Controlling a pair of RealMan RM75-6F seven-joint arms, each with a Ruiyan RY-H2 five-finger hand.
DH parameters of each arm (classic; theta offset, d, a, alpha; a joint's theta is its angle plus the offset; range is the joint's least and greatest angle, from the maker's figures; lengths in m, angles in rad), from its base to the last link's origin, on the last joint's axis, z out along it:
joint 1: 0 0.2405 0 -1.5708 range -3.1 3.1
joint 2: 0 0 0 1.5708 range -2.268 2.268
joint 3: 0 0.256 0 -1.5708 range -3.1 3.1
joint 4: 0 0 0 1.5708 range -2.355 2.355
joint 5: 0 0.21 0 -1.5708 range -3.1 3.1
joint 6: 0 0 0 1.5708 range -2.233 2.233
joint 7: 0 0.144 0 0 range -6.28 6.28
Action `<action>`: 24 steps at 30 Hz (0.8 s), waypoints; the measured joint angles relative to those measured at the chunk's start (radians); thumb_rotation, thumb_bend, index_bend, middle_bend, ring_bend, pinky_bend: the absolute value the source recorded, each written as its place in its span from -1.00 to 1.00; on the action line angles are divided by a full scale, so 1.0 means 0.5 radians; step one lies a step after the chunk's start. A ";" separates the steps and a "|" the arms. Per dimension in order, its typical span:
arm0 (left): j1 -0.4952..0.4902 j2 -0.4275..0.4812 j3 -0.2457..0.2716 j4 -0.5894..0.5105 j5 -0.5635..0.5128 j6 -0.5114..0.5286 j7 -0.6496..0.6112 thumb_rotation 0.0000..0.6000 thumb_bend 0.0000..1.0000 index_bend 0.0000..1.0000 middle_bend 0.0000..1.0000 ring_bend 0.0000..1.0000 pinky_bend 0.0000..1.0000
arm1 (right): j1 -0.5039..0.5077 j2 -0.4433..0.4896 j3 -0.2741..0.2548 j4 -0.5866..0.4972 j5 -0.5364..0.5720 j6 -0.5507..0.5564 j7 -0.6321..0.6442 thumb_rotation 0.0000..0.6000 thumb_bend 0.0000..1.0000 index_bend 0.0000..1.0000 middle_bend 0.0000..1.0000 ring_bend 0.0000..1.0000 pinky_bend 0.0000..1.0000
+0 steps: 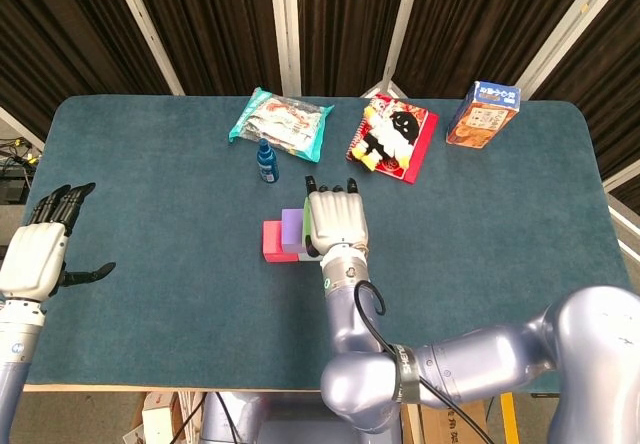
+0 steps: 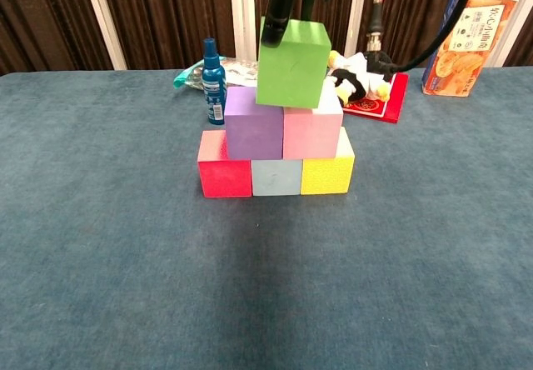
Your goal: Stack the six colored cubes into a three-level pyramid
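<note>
Silver arms; white hands [image 1: 336, 222] — black fingertips

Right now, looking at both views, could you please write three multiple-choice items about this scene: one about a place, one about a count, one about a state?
1. Where does the blue spray bottle stand?
A. behind the stack of cubes, to its left
B. in front of the red cube
C. on top of the purple cube

2. How many cubes form the bottom row?
A. two
B. three
C. four

3. What is the state of the green cube?
A. lying alone on the table
B. held by the right hand, tilted over the second level
C. under the pink cube

Answers:
1. A, the chest view shows it beyond the purple cube.
2. B, red cube, light blue cube and yellow cube stand side by side.
3. B, the right hand grips it from above, over the pink cube.
</note>
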 measured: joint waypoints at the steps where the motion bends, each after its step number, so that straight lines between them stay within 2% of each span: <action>1: 0.000 0.000 0.000 0.000 0.000 0.000 0.002 1.00 -0.76 -1.00 -0.85 -0.93 -0.85 | -0.011 0.002 0.002 -0.004 -0.009 -0.013 0.000 1.00 -0.09 -1.00 -0.30 -0.59 -1.00; 14: 0.002 -0.010 -0.002 -0.003 -0.015 0.003 0.027 1.00 -0.76 -1.00 -0.85 -0.93 -0.85 | -0.120 0.041 -0.006 0.000 -0.110 -0.149 -0.016 1.00 -0.08 -1.00 -0.30 -0.59 -1.00; 24: 0.001 -0.014 -0.007 -0.003 -0.023 0.003 0.037 1.00 -0.76 -1.00 -0.85 -0.93 -0.85 | -0.142 0.024 -0.027 0.025 -0.127 -0.165 -0.030 1.00 -0.08 -1.00 -0.30 -0.59 -1.00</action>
